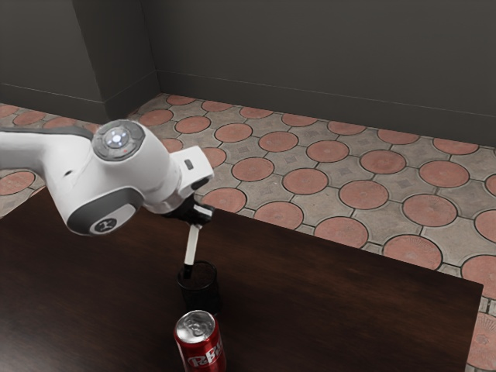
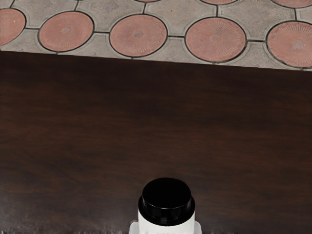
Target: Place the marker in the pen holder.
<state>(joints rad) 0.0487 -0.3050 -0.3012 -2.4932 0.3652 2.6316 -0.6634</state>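
The marker [image 1: 191, 246] hangs from the gripper [image 1: 198, 220], its white barrel sloping down to a black lower end [image 1: 186, 271] right at the mouth of the pen holder [image 1: 200, 293]. From where I'm standing, that end meets the rim on the exterior view's left; whether it is inside the cup or just over the edge, I can't tell. The gripper has the marker pinched between its fingers, and the wrist view shows the white barrel and a round black end between two pale tips.

The holder is a dark, round cup, standing upright on the dark brown wooden table [image 1: 349, 298]. Just beside it, nearer the exterior view's lower edge, stands a red soda can [image 1: 203, 353] with a silver top and white lettering. The white arm [image 1: 124, 182] reaches in from the exterior view's left. Past the table spreads a floor [image 1: 306, 182] of reddish discs set in grey, running up to a dark grey wall [image 1: 318, 62].
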